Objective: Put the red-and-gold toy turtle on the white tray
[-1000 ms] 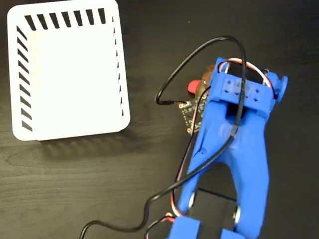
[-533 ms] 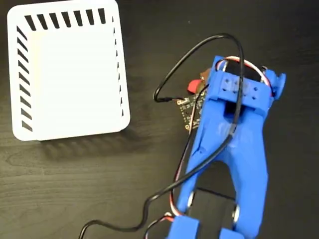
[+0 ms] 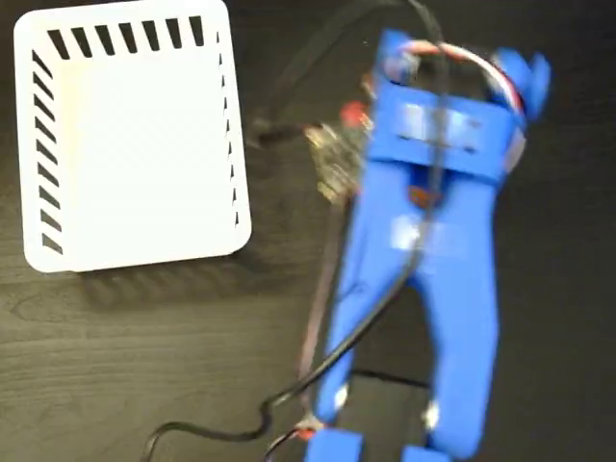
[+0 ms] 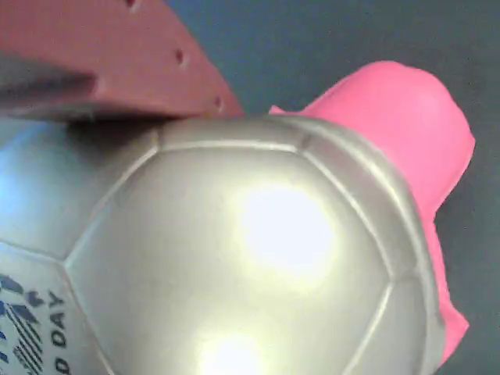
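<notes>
In the wrist view the red-and-gold toy turtle [image 4: 258, 250] fills the frame: a shiny domed shell with a black printed mark at lower left and a red limb at right. One finger [image 4: 117, 70] presses on the shell's upper left; the other finger is hidden. In the fixed view only a red bit of the turtle [image 3: 354, 115] peeks out from under the blurred blue arm, where my gripper [image 3: 377, 106] is shut on it. The white tray [image 3: 38, 144] lies at the upper left, nothing in it, a short gap left of the turtle.
The blue arm [image 3: 443, 269] runs from the bottom edge up the right half of the dark table. A black cable [image 3: 322, 289] trails along its left side, and a small circuit board [image 3: 332, 159] sticks out near the tray's right wall.
The arm has swung up and to the left toward the tray, now motion-blurred. The red bit of the turtle moved with it, off the spot where it lay.
</notes>
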Controlling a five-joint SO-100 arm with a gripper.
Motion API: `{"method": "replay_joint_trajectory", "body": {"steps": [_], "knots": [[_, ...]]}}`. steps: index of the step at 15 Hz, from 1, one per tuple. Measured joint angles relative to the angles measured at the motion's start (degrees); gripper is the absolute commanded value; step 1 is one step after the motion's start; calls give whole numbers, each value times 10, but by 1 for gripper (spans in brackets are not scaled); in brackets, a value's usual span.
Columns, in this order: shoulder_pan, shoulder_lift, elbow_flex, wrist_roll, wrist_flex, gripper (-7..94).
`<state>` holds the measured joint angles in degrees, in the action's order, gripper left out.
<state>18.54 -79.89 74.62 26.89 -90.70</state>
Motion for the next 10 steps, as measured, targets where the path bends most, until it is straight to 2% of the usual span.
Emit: {"method": "replay_joint_trajectory", "body": {"steps": [5,10], "knots": [[-96,-24,-39,-102,-29,0],[-235,-22,-98,-233,-32,0]]}}
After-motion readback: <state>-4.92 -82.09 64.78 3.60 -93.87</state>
